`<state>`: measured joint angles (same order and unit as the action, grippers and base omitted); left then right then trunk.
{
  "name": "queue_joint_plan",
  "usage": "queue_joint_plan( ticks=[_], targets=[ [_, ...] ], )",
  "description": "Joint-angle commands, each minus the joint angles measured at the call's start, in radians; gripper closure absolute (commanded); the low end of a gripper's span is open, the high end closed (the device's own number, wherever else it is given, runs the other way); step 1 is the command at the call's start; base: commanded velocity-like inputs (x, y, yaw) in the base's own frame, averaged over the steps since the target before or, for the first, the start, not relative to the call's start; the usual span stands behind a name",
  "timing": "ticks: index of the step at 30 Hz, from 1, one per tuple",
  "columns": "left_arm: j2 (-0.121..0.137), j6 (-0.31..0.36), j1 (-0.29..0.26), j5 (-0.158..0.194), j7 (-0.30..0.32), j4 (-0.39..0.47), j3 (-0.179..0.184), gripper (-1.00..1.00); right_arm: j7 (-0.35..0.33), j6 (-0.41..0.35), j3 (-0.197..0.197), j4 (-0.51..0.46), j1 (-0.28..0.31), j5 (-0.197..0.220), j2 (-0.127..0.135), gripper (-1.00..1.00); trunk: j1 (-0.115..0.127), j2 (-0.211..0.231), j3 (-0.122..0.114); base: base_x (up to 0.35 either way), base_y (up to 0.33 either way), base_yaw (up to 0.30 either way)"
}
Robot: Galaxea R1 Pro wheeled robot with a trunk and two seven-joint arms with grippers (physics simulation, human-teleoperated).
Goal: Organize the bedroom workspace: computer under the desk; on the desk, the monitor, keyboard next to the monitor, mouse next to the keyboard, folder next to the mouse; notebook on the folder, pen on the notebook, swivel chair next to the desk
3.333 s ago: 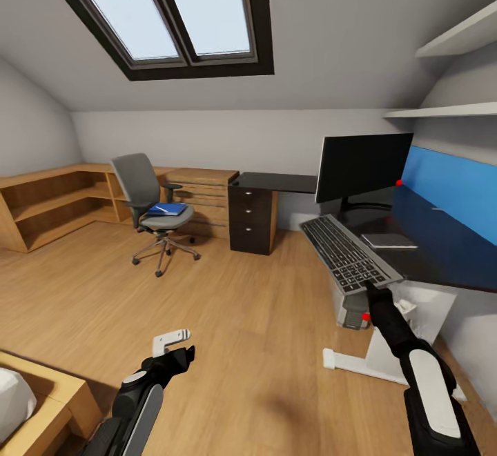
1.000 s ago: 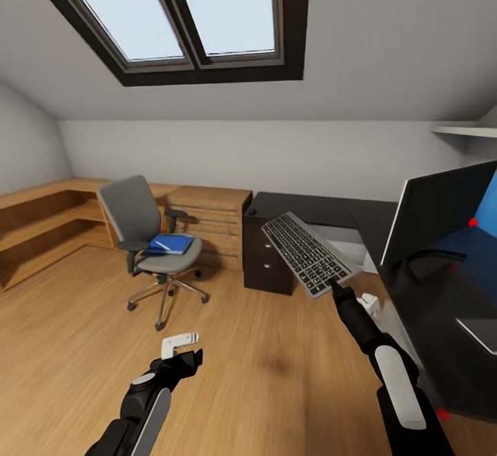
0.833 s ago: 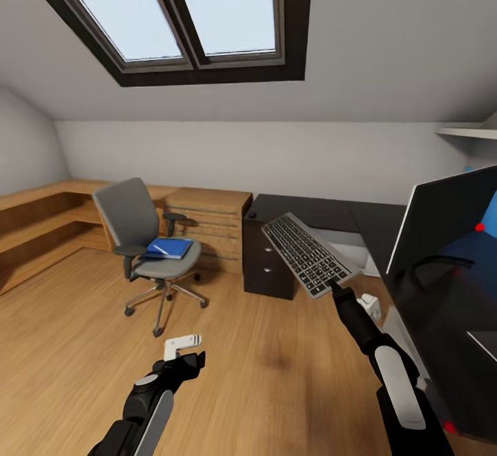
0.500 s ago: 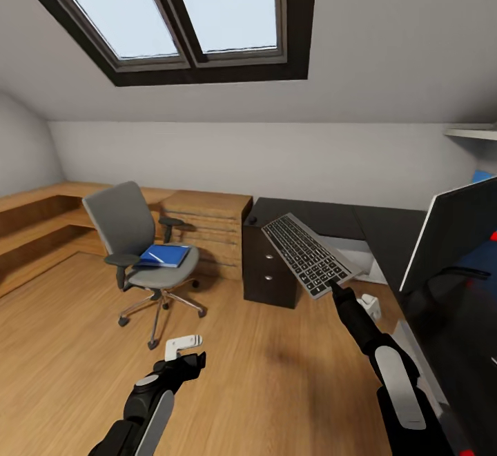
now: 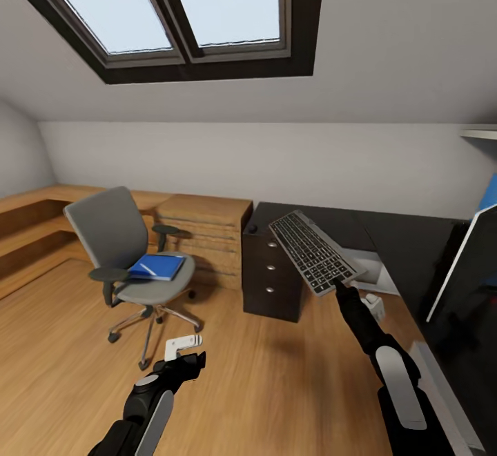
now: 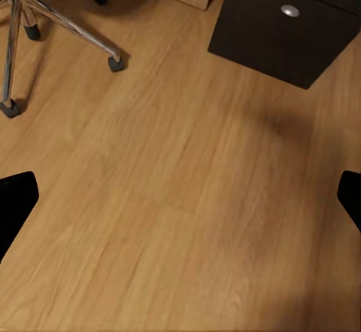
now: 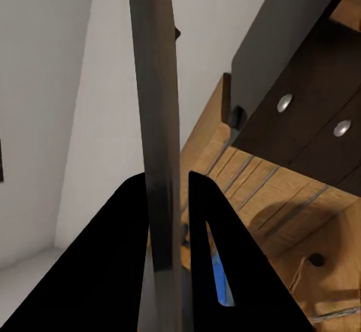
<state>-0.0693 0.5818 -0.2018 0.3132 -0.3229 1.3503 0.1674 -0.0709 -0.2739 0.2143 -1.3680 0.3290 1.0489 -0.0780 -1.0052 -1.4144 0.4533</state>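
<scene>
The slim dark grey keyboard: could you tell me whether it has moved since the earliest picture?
Yes: away from the wide black monitor, toward the black drawer unit.

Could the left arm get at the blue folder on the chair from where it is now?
Probably not yet. The left claw is open and hangs low over bare floor, short of the chair; the folder lies beyond, though nothing blocks the way.

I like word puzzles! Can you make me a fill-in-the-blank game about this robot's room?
1. The right gripper holds the ____ up in the air.
2. The blue folder lies on the seat of the swivel ____.
3. The left gripper hangs above the wooden ____ with its fingers apart.
4. The black drawer unit has ____ round knobs on its front.

Missing words: keyboard; chair; floor; three
</scene>
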Motion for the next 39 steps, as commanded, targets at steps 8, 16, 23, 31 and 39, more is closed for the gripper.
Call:
queue_joint_plan(
  ticks=[8,16,23,31,39],
  targets=[
    [0.000,0.003,-0.001,0.010,-0.010,0.001,0.001,-1.00,-0.007,0.003,0.002,-0.001,0.001,0.013,0.003,1.00,-0.001,-0.001,0.001,0.339,0.000,0.000],
    [0.000,0.003,-0.001,0.012,-0.010,0.001,0.000,-1.00,-0.009,0.004,0.002,-0.002,0.001,0.013,0.003,1.00,-0.001,-0.001,0.001,0.339,0.001,0.000],
    [0.000,0.004,-0.001,0.013,-0.009,0.001,-0.001,-1.00,-0.009,0.007,0.002,-0.002,0.001,0.014,0.002,1.00,-0.001,-0.001,0.001,0.339,0.072,0.000],
    [0.000,0.004,-0.001,0.014,-0.010,0.001,-0.003,-1.00,-0.006,0.016,0.002,0.000,0.001,0.070,-0.003,1.00,-0.001,-0.001,0.001,0.241,0.055,0.000],
    [-0.001,0.004,-0.001,0.014,-0.012,0.001,-0.001,-1.00,-0.005,0.021,0.005,0.000,0.001,0.071,-0.003,1.00,-0.001,-0.001,0.001,0.324,0.004,0.000]
  ],
)
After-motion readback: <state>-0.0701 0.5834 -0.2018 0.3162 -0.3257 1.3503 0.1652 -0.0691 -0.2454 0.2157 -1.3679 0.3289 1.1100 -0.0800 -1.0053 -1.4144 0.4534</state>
